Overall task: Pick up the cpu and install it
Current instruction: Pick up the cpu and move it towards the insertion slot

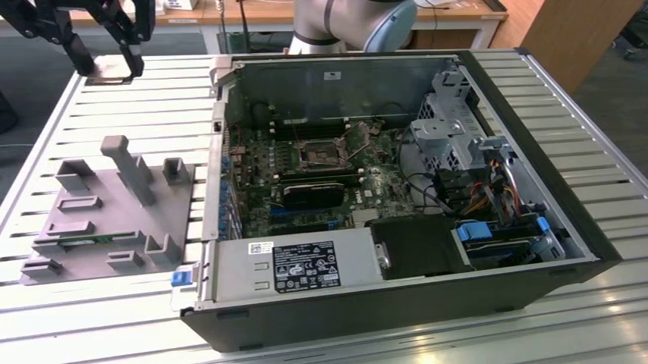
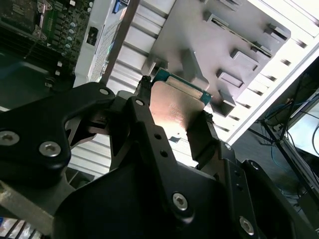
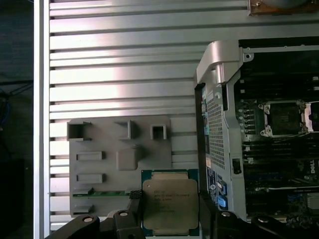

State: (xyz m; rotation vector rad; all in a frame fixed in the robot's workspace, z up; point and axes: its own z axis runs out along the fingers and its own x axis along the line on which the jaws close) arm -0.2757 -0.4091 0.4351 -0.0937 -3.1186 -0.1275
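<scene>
The gripper (image 3: 170, 211) is seen nearest in both wrist views, its two black fingers (image 3: 134, 201) clamped on opposite edges of the cpu (image 3: 170, 205). The cpu is held flat between them, and its silvery metal top is shown with a thin green border around it. In the exterior view the gripper and cpu are found outside the open computer case (image 1: 405, 311), off its far corner on the exterior view's left. There they are raised clear of the slatted metal table (image 1: 162, 98).

Beyond the cpu, a grey fixture plate (image 3: 99, 149) with raised blocks and pockets is laid on the table just beside the case, on that same side of it. The plate is not touched by the cpu. A thin green strip (image 3: 107, 193) is lodged in one of the plate's slots.

Inside the case the motherboard (image 1: 263, 167) is laid flat, and the square socket (image 1: 322, 154) is found near its middle, well apart from the cpu. A black rectangular block (image 1: 309, 193) is mounted just beside the socket, towards the case's labelled power supply (image 1: 294, 265). Farthest off, behind the case's far wall, the arm's pale base (image 1: 350, 26) is seen.
</scene>
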